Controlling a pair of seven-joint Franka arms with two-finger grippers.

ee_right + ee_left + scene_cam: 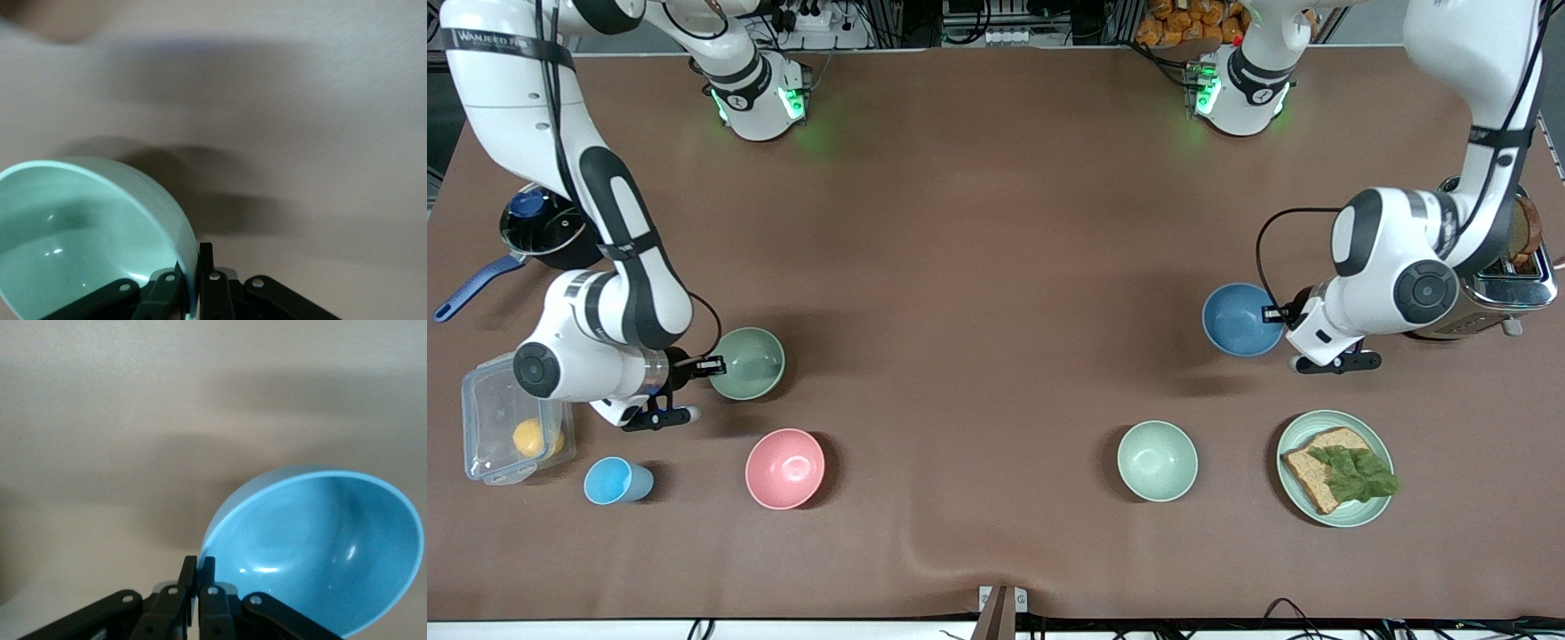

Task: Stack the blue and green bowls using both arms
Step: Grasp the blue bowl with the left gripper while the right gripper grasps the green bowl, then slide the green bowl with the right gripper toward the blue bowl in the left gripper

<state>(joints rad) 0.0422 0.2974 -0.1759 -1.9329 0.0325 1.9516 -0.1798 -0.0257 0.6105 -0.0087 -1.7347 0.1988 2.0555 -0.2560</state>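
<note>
The blue bowl (1240,320) stands toward the left arm's end of the table. My left gripper (1276,313) is shut on its rim, on the side toward the toaster. In the left wrist view the two fingers of the left gripper (199,570) pinch the blue bowl (320,547) wall, one inside and one outside. The green bowl (749,363) sits toward the right arm's end. My right gripper (710,364) is shut on its rim. In the right wrist view the right gripper (197,257) clamps the green bowl (87,233) wall between its fingers.
Nearer the front camera are a pink bowl (784,468), a paler mint bowl (1157,460), a light-blue cup (615,481) and a green plate (1369,511) with bread. A clear container (494,418) and a lidded pan (538,227) lie by the right arm, a toaster (1507,284) by the left.
</note>
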